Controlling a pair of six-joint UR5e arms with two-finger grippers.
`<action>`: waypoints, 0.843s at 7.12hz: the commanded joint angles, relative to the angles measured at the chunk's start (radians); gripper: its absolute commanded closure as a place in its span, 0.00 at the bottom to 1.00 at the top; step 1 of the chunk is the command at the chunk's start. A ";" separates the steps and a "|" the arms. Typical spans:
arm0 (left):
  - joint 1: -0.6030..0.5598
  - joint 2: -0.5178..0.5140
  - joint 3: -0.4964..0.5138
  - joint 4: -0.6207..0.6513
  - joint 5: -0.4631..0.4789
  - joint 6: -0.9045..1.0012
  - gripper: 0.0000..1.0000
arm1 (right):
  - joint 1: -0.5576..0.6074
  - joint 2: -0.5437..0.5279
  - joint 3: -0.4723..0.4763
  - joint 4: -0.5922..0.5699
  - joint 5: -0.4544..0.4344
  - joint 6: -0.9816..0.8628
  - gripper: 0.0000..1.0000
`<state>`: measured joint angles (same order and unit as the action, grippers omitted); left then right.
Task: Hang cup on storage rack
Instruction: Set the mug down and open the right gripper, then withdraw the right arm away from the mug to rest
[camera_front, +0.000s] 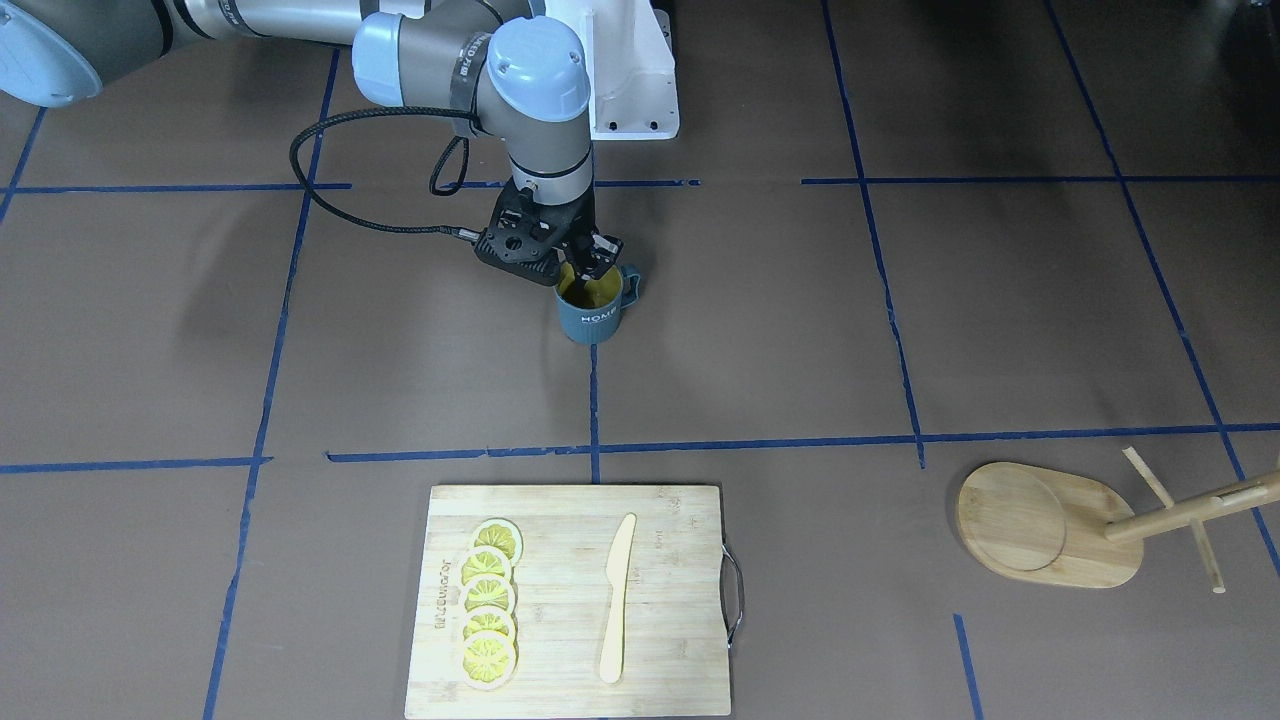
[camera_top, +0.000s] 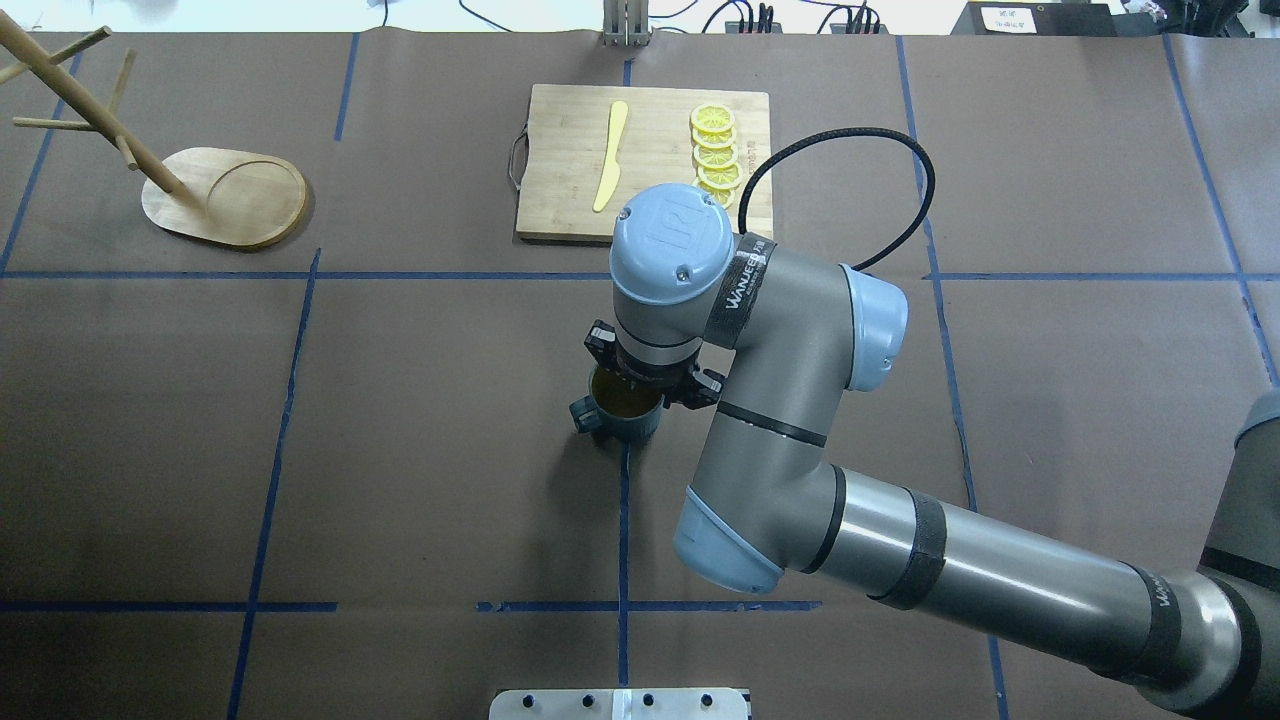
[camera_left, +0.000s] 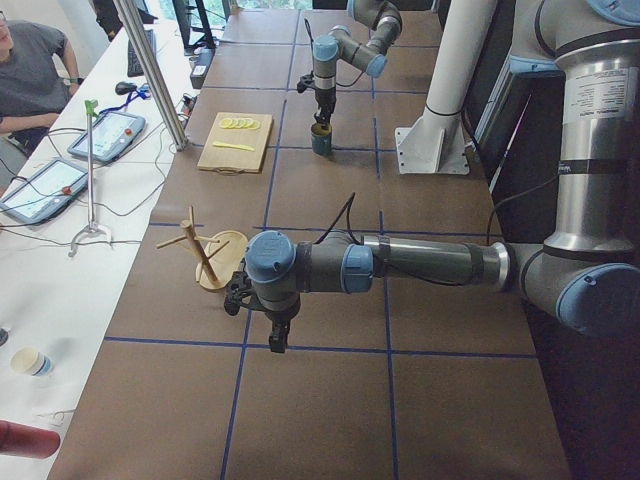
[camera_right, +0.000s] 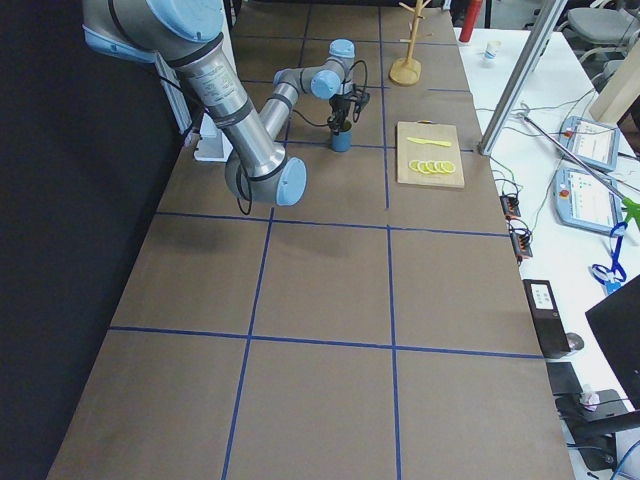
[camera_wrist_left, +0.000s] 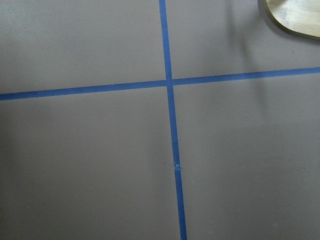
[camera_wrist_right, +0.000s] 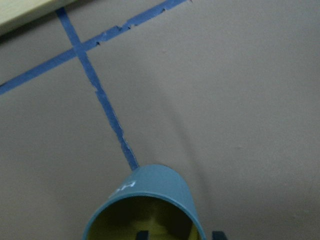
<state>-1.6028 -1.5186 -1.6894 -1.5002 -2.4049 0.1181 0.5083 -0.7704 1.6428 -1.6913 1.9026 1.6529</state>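
The right gripper pinched the rim of the cup and is now letting go of it where it stands.

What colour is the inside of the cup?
Yellow; the cup shows it best in the right wrist view.

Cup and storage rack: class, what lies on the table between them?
In the overhead view, only bare brown table with blue tape lines lies between the cup and the storage rack.

It is a robot lab (not a home): taped brown table, tablets, a watching person.
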 joint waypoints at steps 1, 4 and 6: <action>0.000 -0.002 -0.010 0.000 0.001 0.000 0.00 | 0.100 -0.003 0.104 -0.042 0.062 -0.111 0.00; 0.010 0.008 -0.041 0.000 0.000 -0.011 0.00 | 0.378 -0.088 0.160 -0.128 0.300 -0.500 0.00; 0.010 -0.006 -0.029 -0.070 0.004 -0.008 0.00 | 0.539 -0.224 0.155 -0.128 0.322 -0.834 0.00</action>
<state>-1.5928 -1.5207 -1.7249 -1.5186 -2.4001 0.1094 0.9381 -0.9101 1.7993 -1.8171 2.2037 1.0352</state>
